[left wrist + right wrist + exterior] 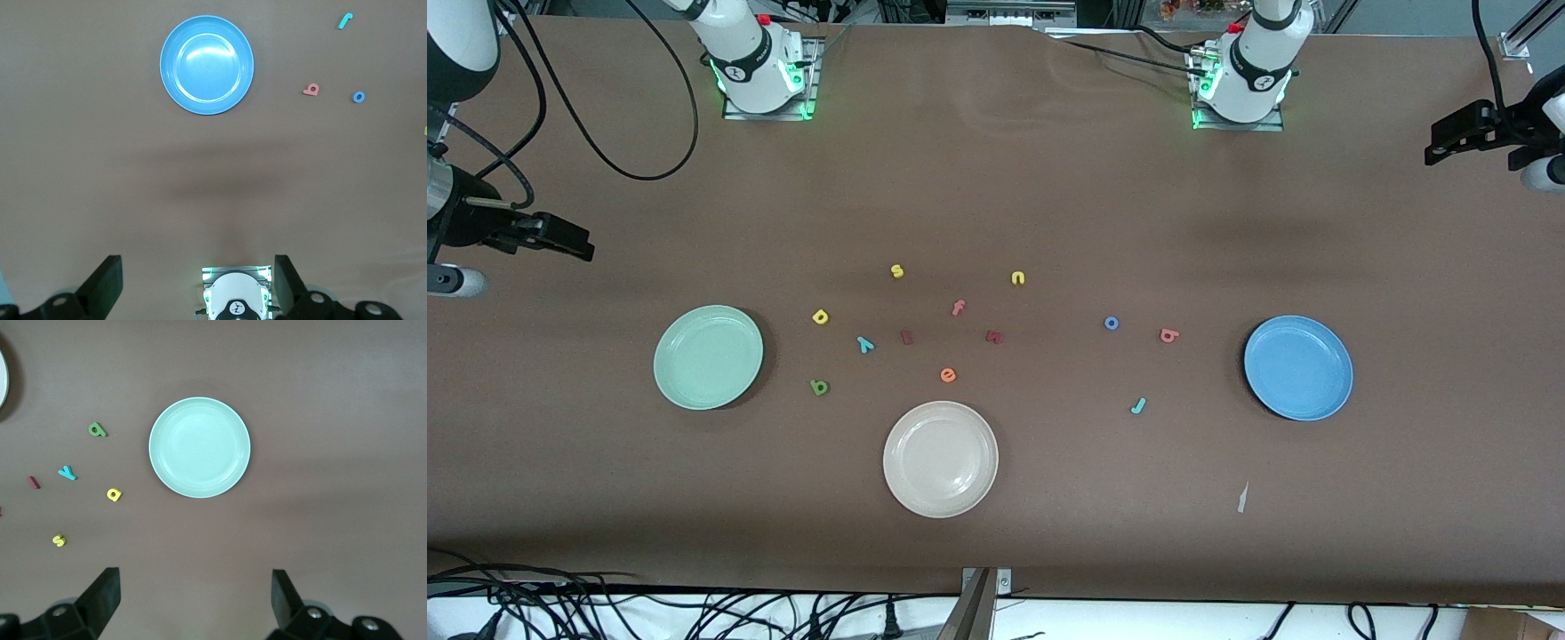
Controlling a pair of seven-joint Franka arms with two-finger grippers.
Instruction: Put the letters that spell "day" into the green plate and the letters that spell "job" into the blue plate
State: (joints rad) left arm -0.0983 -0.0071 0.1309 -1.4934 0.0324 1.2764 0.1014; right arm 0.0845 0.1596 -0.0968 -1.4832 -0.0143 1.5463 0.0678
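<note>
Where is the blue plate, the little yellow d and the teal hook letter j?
blue plate (1334, 391): front view, on its rim nearest the camera.
yellow d (821, 316): front view, on the middle of the letter.
teal j (1137, 406): front view, on its stem.

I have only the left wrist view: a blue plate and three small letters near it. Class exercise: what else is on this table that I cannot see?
Observer: A green plate sits toward the right arm's end of the table.
Operator: Any letters by it?
Observer: Yes, a yellow d, teal y and dark green a lie beside it.
Operator: Is there a third plate?
Observer: A cream-white plate lies nearest the front camera.
Operator: And the right gripper?
Observer: The right gripper hangs open above the green plate, holding nothing.
</note>
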